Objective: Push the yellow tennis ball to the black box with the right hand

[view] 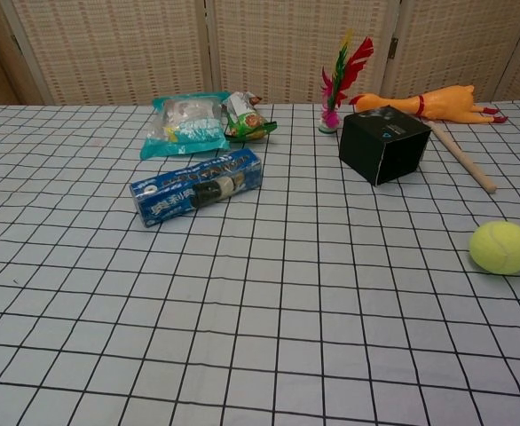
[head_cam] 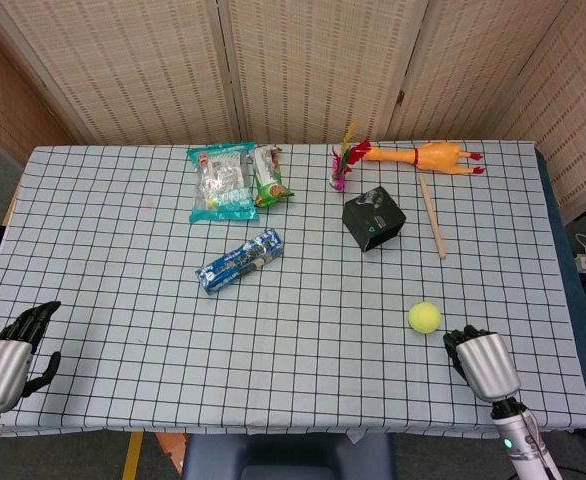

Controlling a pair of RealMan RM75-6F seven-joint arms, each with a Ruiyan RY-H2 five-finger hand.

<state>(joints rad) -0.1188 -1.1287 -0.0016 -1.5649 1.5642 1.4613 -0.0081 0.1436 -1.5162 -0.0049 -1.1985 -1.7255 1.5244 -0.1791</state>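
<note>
The yellow tennis ball [head_cam: 425, 317] [view: 501, 247] lies on the checked tablecloth at the front right. The black box [head_cam: 373, 219] [view: 384, 142] stands further back and a little to the left of it. My right hand [head_cam: 481, 362] is low over the table just right of and nearer than the ball, a small gap apart, fingers pointing toward it and holding nothing. My left hand [head_cam: 3, 358] hangs at the front left table edge with fingers apart and empty. Neither hand shows in the chest view.
A blue snack box [head_cam: 239, 261] lies mid-table. Two snack bags [head_cam: 223, 180] sit at the back. A feathered shuttlecock [head_cam: 341, 165], a rubber chicken [head_cam: 425, 156] and a wooden stick [head_cam: 432, 215] lie behind or right of the black box.
</note>
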